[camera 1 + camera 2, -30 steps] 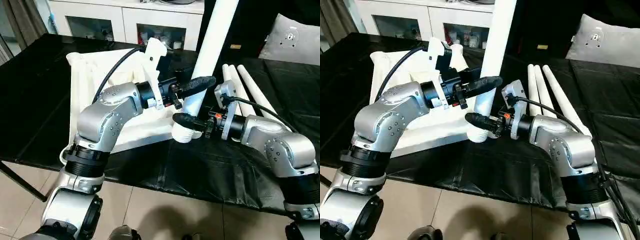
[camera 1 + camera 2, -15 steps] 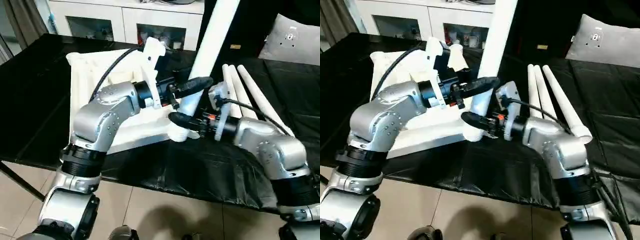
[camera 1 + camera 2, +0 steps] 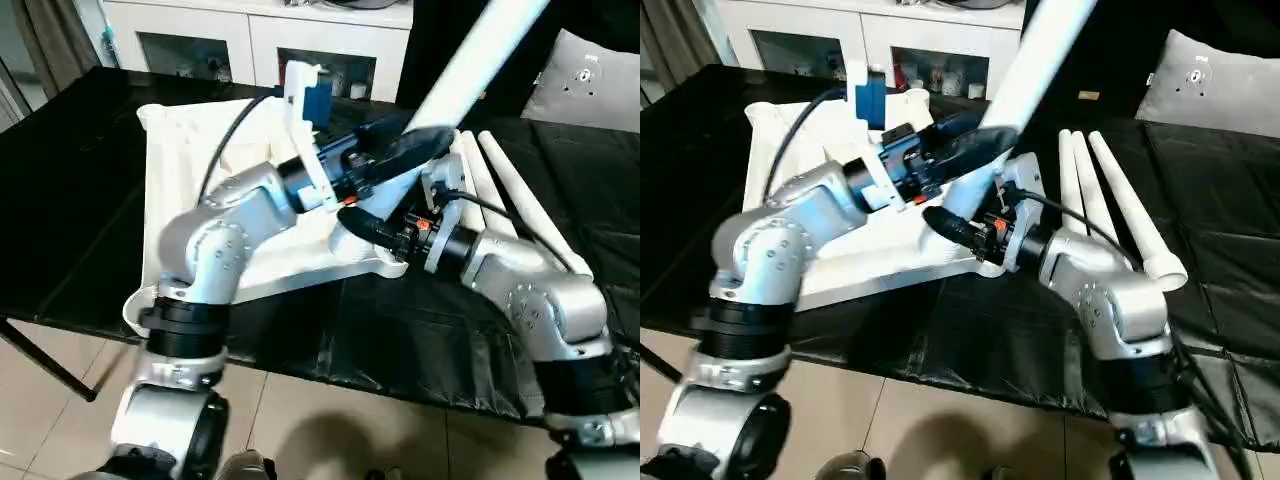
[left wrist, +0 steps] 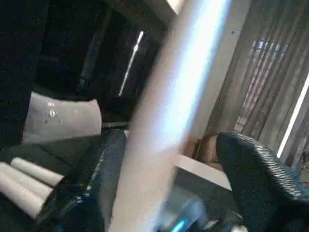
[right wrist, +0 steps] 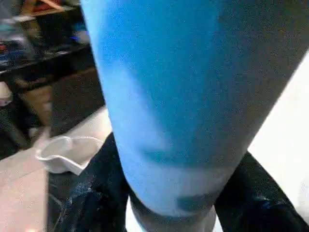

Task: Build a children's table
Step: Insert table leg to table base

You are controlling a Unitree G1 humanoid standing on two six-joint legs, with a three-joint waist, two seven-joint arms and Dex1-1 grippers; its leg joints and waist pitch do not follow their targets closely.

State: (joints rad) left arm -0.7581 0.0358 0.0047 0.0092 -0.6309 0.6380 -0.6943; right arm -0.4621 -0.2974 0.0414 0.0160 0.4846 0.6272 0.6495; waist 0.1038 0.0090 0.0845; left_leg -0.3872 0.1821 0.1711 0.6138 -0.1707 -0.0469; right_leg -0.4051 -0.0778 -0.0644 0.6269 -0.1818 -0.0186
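The white table top (image 3: 180, 170) lies underside up on the black cover. One white leg (image 3: 470, 60) leans up toward the far right, its lower end at the top's near right corner (image 3: 385, 262). My left gripper (image 3: 415, 145) straddles this leg (image 4: 169, 121) higher up. It is open: one finger (image 4: 111, 169) lies along the leg and the other finger (image 4: 256, 179) stands apart from it. My right gripper (image 3: 365, 225) is shut on the leg's lower part (image 5: 183, 96), a finger (image 5: 96, 193) pressed to each side.
Three spare white legs (image 3: 500, 180) lie side by side on the black cover (image 3: 60, 200), just behind my right arm. A white cabinet (image 3: 250, 40) stands behind the table and a grey cushion (image 3: 590, 80) at the far right. The table's front edge runs below my arms.
The leg has tipped from nearly upright to leaning right, and its lower end now sits at the top's corner. The left gripper's fingers have spread. Both hands barely moved.
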